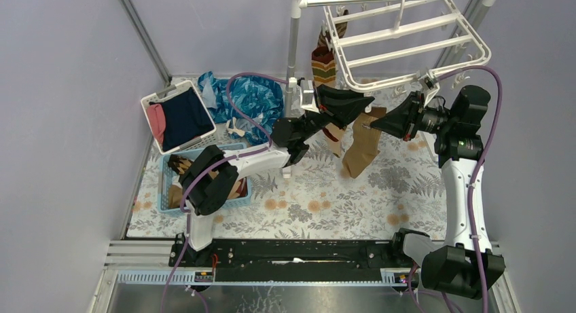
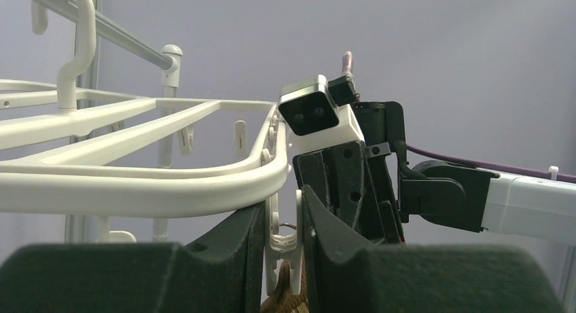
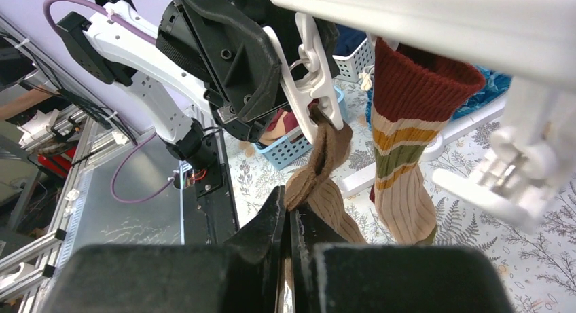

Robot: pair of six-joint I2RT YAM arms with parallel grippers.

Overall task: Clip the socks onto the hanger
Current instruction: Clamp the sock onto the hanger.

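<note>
Left gripper (image 2: 282, 235) is narrowed onto a hanger (image 2: 136, 191) clip (image 3: 314, 89), its fingers pressing the clip from both sides. Just below that pincer, the top of a tan sock (image 3: 325, 157) sits at the clip's mouth. The right gripper (image 3: 289, 214) is pinched tight on the sock lower down. A striped sock (image 3: 404, 150) hangs beyond it. The clipping step appears to be under way. Next, likely, the right lets go while the left keeps hold of the clip.

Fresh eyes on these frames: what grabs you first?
Both tools meet at the white hanger, top centre of the overhead view. The left tool pinches a dangling clip, and the right tool holds a tan sock up to the clip's mouth. Right beside them, a striped sock already hangs from the frame.
</note>
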